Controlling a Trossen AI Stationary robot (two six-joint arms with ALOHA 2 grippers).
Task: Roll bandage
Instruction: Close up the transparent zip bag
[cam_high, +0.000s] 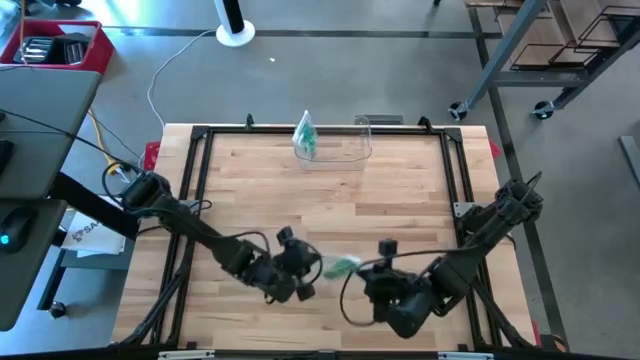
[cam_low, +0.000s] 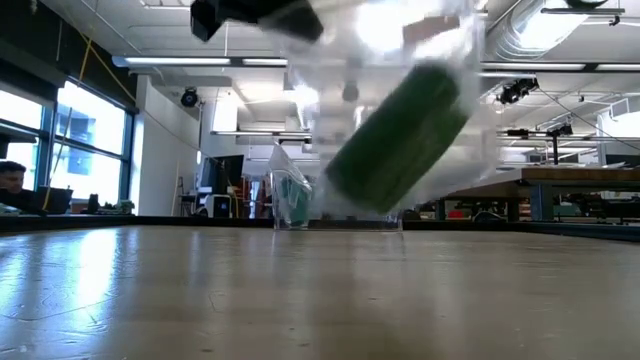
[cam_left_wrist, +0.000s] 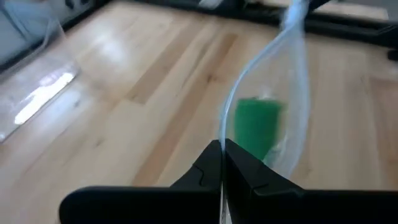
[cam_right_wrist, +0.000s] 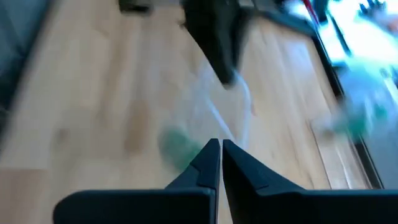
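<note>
- Two dark arms reach in over the wooden tabletop (cam_high: 330, 190), one from the left side and one from the right, and their grippers meet near the middle of the near edge.
- The left gripper (cam_left_wrist: 222, 149) has its fingers pressed together on the edge of a clear plastic bag (cam_left_wrist: 292, 93); in the left wrist view the film runs straight out from between the closed tips.
- Inside that bag sits the green bandage roll (cam_left_wrist: 255, 127), held off the wood; the low view shows the bag (cam_low: 400, 110) and the roll (cam_low: 400, 135) hanging tilted above the tabletop, with a dark gripper part at the bag's upper corner.
- From above, the bag with the green roll (cam_high: 342, 266) lies between the two grippers, just beside the left one and near the right one.
- The right gripper (cam_right_wrist: 221, 146) has its fingers closed tip to tip; in its own wrist view the bag and the green roll (cam_right_wrist: 177, 144) lie just beyond the tips, and I cannot tell whether any film is caught between them.
- The left gripper (cam_right_wrist: 217, 37) shows farther off in that same view, pinching the bag's upper edge.
- One clear plastic container (cam_high: 345, 150) stands at the far edge of the tabletop, about its middle, with a second bag holding something green (cam_high: 305, 135) upright at its left end, well apart from both grippers.
</note>
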